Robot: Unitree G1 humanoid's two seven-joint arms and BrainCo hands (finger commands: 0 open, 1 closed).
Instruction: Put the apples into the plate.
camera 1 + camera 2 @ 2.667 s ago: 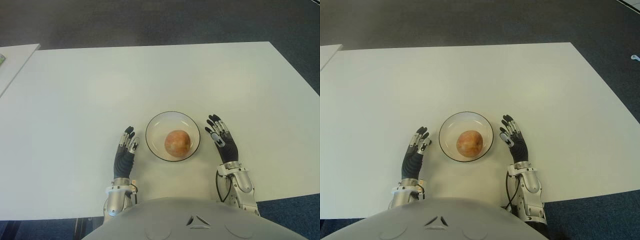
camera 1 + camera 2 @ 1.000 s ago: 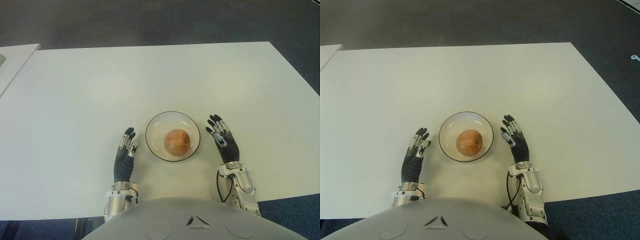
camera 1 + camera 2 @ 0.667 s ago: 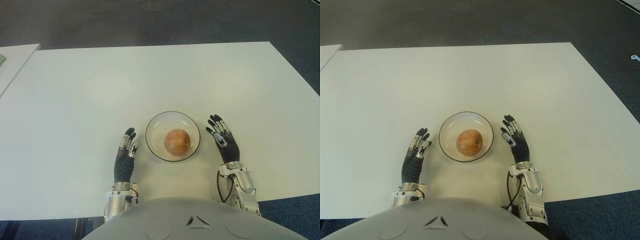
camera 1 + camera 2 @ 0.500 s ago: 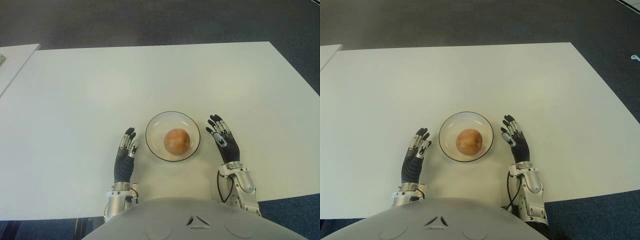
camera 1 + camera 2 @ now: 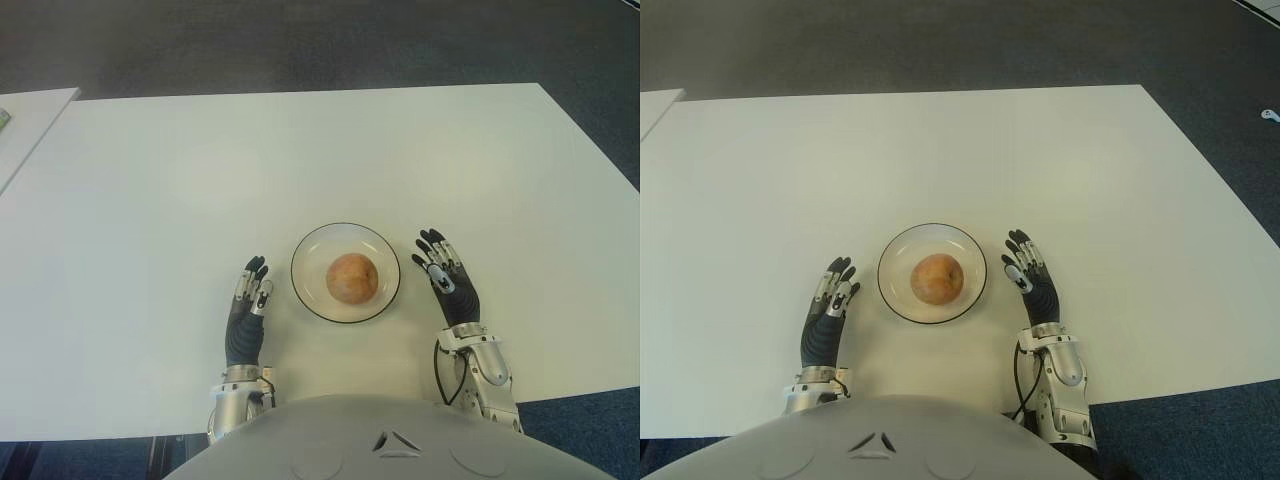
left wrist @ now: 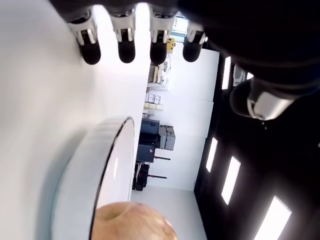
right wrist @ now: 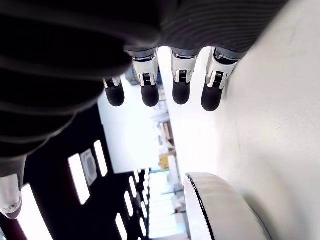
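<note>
Now apple (image 5: 351, 277) in plate (image 5: 311, 250), left hand (image 5: 246, 314) and right hand (image 5: 450, 282) flanking, empty

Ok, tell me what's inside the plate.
One apple sits inside the plate, near its middle. The part of the plate's floor beneath the apple is covered. The left hand and right hand flank the plate, open and holding nothing.

left hand (image 5: 246, 318) flat, right hand (image 5: 452, 289) flat, fingers (image 6: 126, 50) extended
</note>
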